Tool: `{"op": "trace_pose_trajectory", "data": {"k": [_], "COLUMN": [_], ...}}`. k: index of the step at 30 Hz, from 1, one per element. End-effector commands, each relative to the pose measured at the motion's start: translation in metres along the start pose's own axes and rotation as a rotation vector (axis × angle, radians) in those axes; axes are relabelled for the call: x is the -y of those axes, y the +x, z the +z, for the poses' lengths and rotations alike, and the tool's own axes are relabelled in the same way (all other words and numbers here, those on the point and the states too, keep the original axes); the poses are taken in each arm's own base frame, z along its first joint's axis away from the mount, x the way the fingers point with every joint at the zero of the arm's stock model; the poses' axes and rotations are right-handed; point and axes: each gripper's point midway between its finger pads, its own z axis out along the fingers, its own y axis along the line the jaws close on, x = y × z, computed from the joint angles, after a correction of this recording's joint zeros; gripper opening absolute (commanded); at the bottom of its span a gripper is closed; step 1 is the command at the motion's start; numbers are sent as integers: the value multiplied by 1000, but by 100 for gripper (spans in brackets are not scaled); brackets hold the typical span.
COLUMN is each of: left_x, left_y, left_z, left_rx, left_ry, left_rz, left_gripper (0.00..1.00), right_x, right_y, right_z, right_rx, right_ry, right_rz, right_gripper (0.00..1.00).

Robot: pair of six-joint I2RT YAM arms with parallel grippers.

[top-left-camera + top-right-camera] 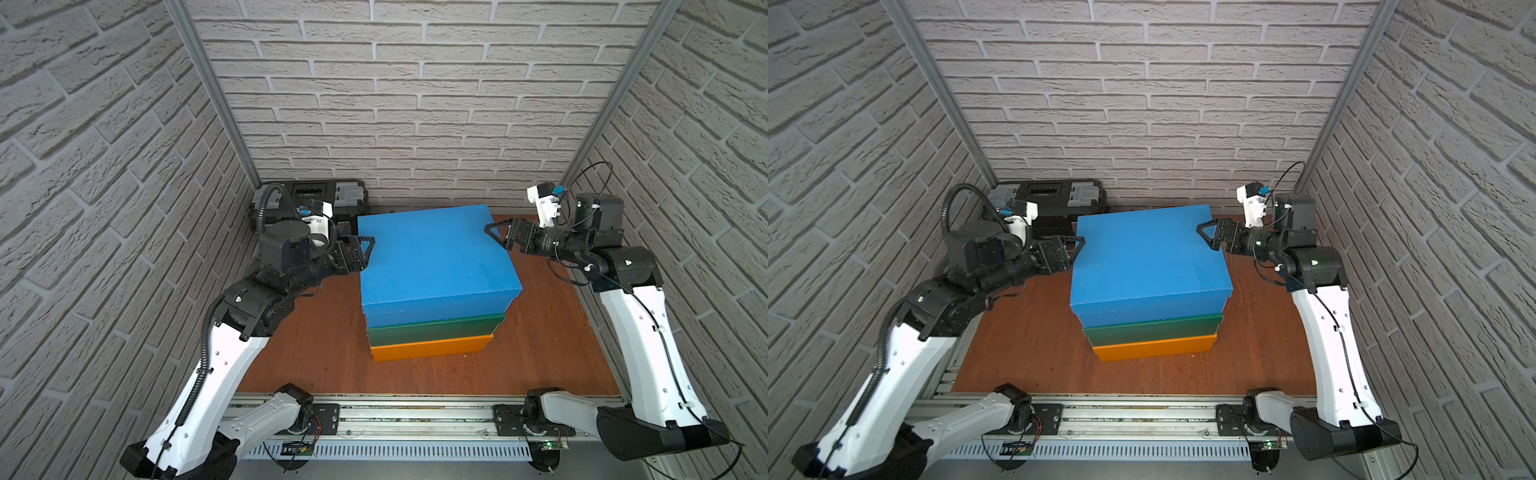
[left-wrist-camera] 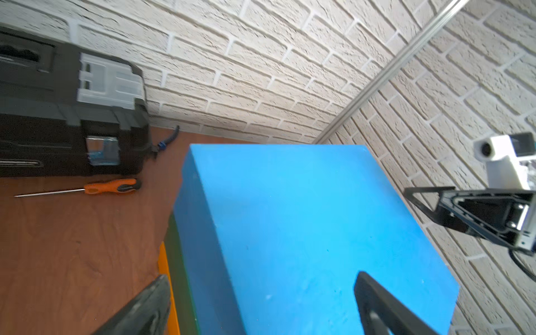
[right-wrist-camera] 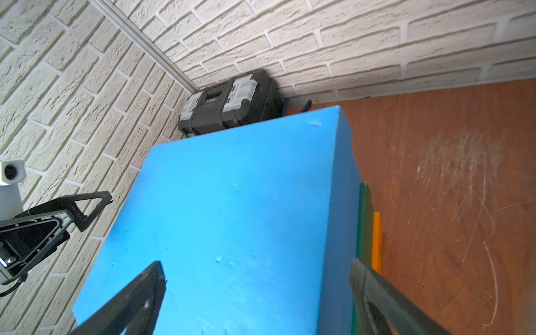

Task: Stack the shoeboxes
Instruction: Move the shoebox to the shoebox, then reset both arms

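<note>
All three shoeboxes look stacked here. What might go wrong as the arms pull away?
1. The left end effector and right end effector are open but sit right at the edges of the blue box; a finger could catch its lid on retreat and drag it.
2. The stack is not flush: the green box and orange box sit set back beneath the blue one, so a nudge could shift the top box further.

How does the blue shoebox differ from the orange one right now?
The blue shoebox tops the stack, resting on the green shoebox; the orange shoebox is at the bottom, on the table. The blue one's lid shows from above; the orange one shows only a side strip. Both are plain rectangular boxes.
</note>
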Motion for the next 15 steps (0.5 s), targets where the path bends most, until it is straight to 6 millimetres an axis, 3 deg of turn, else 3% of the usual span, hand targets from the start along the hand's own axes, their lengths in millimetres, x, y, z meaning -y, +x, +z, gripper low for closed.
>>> {"op": "trace_pose_trajectory", "data": {"k": [1,4,7,9,12,15], "left_x": [-16,-49,-102,-138,-184,-230], "left_y": [-14,-16,-8,8,35,61], "left_z": [-13,-17,-15,-10,1,12], "left_rx": [25,36,35,17,19,55], "left_ry": [-1,-78,-246,-361,-476,-601], "left_rz": [-14,-39,-33,-31,-28,37], "left_gripper": [98,98,98,98,98,98], "right_x": [24,51,98,132,166,211], "right_y": [-21,-33,-29,-16,11,51], "right_z": [-14,-27,-32,-35,-28,-14], "right_rx": [83,165,204,213,209,190], "right_ry": [95,207,410,548,654,768], "right_rz": [3,7,3,19,9,-1], "right_gripper": [100,100,100,100,100,100]}}
